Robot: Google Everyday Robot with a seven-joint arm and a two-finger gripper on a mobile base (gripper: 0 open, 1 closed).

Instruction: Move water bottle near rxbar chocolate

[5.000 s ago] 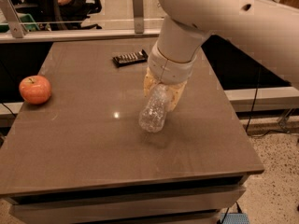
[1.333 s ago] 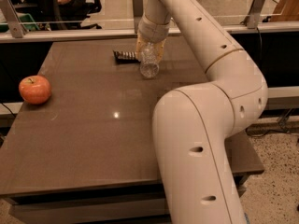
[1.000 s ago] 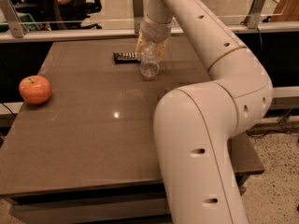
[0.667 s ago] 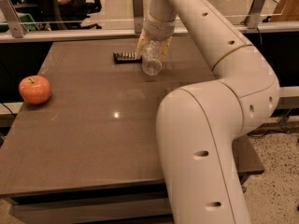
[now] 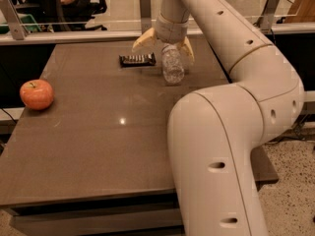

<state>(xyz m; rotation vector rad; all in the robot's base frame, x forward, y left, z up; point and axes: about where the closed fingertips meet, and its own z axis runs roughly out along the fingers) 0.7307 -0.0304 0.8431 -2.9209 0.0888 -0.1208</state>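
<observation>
The water bottle [image 5: 173,66], clear and crinkled, stands on the brown table [image 5: 98,141] near its far edge. The rxbar chocolate [image 5: 137,59], a flat black bar with pale lettering, lies just left of it, a small gap between them. My gripper [image 5: 165,44] hangs right above the bottle's top, open. Its yellow fingers [image 5: 142,39] are spread wide to either side and do not hold the bottle. The bottle's cap is hidden under the gripper's wrist.
A red apple [image 5: 36,93] sits at the table's left edge. My large white arm [image 5: 231,132] bends over the right side of the table and hides it. A metal rail [image 5: 74,34] runs behind the far edge.
The gripper was shut on the bottle beside the bar. Now its fingers have spread open and the bottle stands on the table on its own.
</observation>
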